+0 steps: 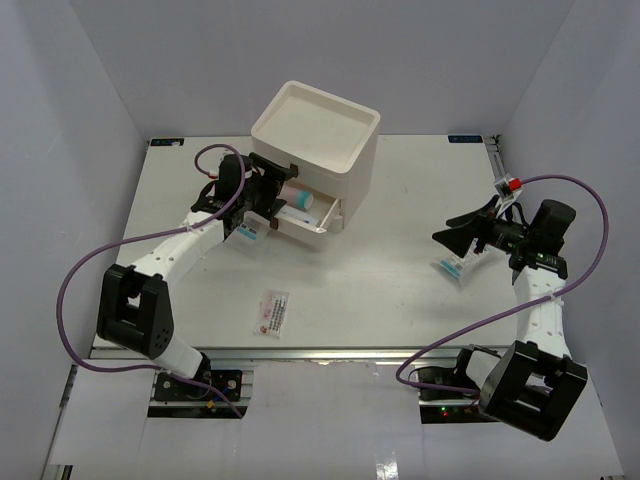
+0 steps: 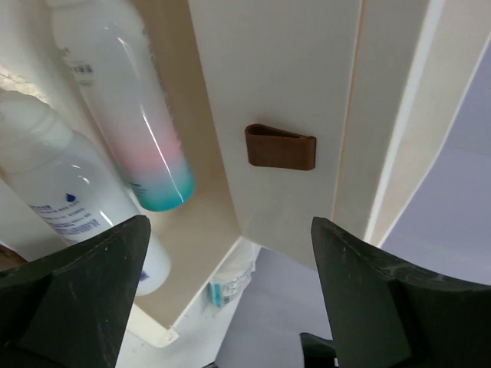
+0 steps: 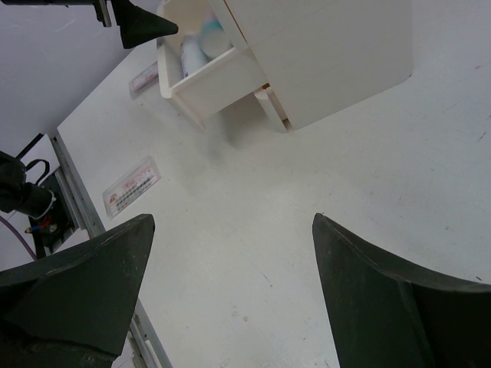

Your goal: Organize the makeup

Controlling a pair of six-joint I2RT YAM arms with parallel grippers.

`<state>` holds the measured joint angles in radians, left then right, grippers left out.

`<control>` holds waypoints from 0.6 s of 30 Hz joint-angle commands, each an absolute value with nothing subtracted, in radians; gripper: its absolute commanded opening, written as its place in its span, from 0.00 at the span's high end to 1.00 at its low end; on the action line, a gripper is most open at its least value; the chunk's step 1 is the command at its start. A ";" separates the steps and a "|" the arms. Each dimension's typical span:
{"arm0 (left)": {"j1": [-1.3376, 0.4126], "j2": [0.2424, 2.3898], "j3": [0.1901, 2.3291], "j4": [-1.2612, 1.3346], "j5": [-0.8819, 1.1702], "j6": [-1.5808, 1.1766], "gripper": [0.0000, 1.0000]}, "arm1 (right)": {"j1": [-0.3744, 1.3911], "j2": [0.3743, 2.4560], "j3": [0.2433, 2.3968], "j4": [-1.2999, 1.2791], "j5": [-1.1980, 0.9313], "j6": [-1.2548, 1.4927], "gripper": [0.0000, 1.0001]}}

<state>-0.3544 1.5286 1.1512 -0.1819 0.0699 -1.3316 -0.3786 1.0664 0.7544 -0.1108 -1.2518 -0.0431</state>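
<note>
The cream drawer box (image 1: 330,150) has a low drawer (image 1: 305,212) pulled open. In the left wrist view a white-pink-teal tube (image 2: 126,100) and a white bottle (image 2: 57,203) lie in that drawer, next to its brown pull tab (image 2: 280,146). My left gripper (image 1: 262,195) is open and empty, hovering at the drawer's left side (image 2: 230,253). A blue-print sachet (image 1: 252,232) lies on the table under it (image 2: 229,282). A pink-red sachet (image 1: 271,311) lies at front centre (image 3: 130,184). My right gripper (image 1: 458,238) is open and empty (image 3: 230,253), above another blue sachet (image 1: 452,266). No sponges show.
The box's top is a shallow empty tray (image 1: 315,115). The table's metal front rail (image 1: 320,355) runs along the near edge. A red-capped fitting (image 1: 514,186) and purple cables sit by the right arm. White walls close in left, right and back.
</note>
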 commanded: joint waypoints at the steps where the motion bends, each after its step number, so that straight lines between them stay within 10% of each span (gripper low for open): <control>1: -0.344 1.455 1.134 -0.132 0.082 -1.351 0.02 | -0.382 1.044 0.746 -0.103 -1.260 -0.057 0.10; 18: -0.334 1.065 0.875 0.075 0.164 -0.735 0.02 | -0.320 0.903 0.797 -0.328 -1.322 -0.600 0.10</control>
<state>-0.3420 1.2413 0.9761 0.0177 0.1335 -1.0229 -0.3626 0.9814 0.7548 -0.2402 -1.3208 -0.3523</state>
